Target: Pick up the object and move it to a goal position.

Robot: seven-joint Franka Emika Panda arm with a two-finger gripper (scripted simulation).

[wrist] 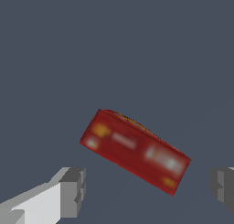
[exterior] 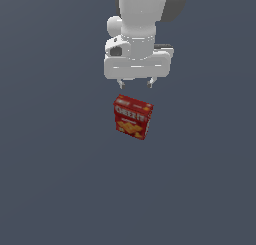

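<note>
Big grey floor (exterior: pixel 50 189) everywhere. White robot arm (exterior: pixel 145 9) at 12 o'clock in the exterior view, hanging straight down. Gripper (exterior: pixel 135 83) under it, spread wide, holding nothing. Fingers (wrist: pixel 73 191) well apart in the wrist view. Little red cracker box (exterior: pixel 133 117) standing on the floor, just below the gripper, at about 6 o'clock from it, not touching. Top edge of the box (wrist: pixel 135 150) turned, long side running from 10 o'clock to 4 o'clock in the wrist view, not square between the fingers. Probably needs a big twist of the gripper, then a drop straight down to close on the broad faces.
</note>
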